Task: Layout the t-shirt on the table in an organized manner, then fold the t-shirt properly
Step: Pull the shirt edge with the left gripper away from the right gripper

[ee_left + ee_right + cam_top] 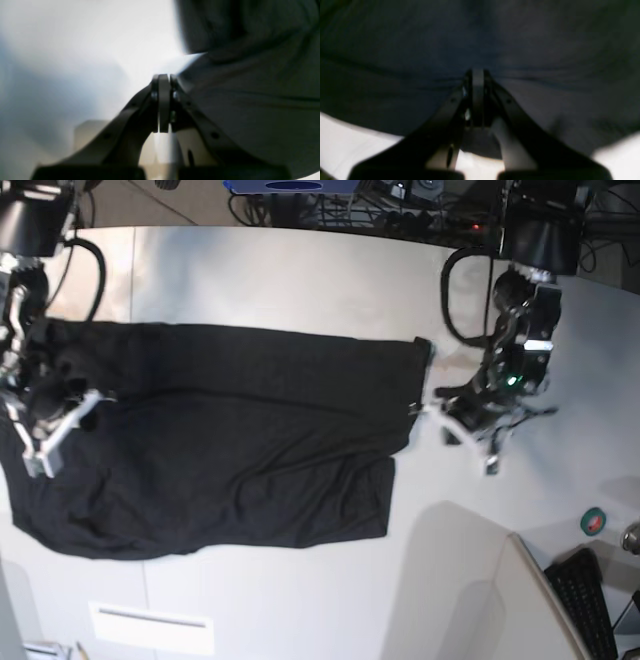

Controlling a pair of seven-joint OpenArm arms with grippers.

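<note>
Base view: the t-shirt [220, 440] lies spread on the table [300, 280]. Left gripper [418, 408] moves empty near its edge; right gripper [95, 395] moves empty above its other side. A keyboard [590, 605] sits well apart.

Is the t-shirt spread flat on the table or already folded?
Partly folded: the t-shirt lies as a wide black band on the table, with an overlapping layer edge across its middle and no sleeves showing.

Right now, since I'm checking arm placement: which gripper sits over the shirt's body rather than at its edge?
The right gripper, on the base view's left, sits over the t-shirt. The left gripper sits just at its side edge.
</note>
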